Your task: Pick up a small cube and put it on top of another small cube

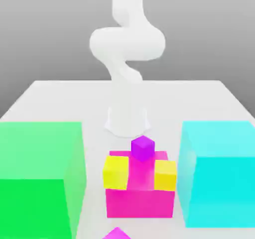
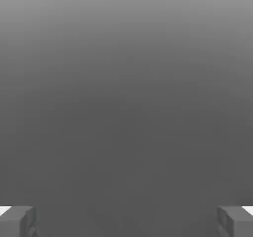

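The small bright magenta cube (image 1: 117,234) lies on the table at the near edge of the exterior view, cut off by the frame. The small violet-purple cube (image 1: 143,148) sits on top of the large magenta block (image 1: 140,200), toward its back, between two yellow cubes. In the hand view my gripper (image 2: 126,222) is open: its grey fingertips (image 2: 17,221) stand far apart with nothing between them, facing plain grey background. The white arm (image 1: 127,43) is curled up above its base at the back of the table.
A large green block (image 1: 37,178) stands at the exterior view's left and a large cyan block (image 1: 219,170) at its right, flanking the magenta block. Two small yellow cubes (image 1: 116,171) (image 1: 166,174) rest on the magenta block. The white table (image 1: 60,98) stretches behind.
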`<state>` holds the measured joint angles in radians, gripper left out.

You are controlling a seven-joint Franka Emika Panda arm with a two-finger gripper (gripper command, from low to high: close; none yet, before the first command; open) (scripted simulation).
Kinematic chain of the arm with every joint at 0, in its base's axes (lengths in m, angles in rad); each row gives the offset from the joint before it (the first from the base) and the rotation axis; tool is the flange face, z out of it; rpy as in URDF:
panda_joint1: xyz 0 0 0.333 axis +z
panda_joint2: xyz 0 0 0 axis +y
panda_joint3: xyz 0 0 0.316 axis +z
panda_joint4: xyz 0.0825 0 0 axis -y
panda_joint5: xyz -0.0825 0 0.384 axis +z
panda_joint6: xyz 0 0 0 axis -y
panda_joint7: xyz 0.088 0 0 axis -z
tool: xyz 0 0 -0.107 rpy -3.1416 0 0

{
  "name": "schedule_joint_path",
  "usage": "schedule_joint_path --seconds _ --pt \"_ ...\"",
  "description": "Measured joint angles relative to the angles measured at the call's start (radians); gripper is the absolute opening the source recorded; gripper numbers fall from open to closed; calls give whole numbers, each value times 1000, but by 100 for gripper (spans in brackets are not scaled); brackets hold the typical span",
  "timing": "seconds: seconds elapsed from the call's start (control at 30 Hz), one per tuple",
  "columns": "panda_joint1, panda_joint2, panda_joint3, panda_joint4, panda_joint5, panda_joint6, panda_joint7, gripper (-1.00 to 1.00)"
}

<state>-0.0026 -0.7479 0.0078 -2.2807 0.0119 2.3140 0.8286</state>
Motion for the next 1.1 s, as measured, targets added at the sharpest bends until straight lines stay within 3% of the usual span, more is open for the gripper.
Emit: schedule_joint_path --seconds 0.37,0.63,1.1 --pt "-122 393 104 26 -81 99 299 0" --pt "-160 683 124 40 -138 173 516 0" --pt "-150 1147 96 29 -96 341 754 0"
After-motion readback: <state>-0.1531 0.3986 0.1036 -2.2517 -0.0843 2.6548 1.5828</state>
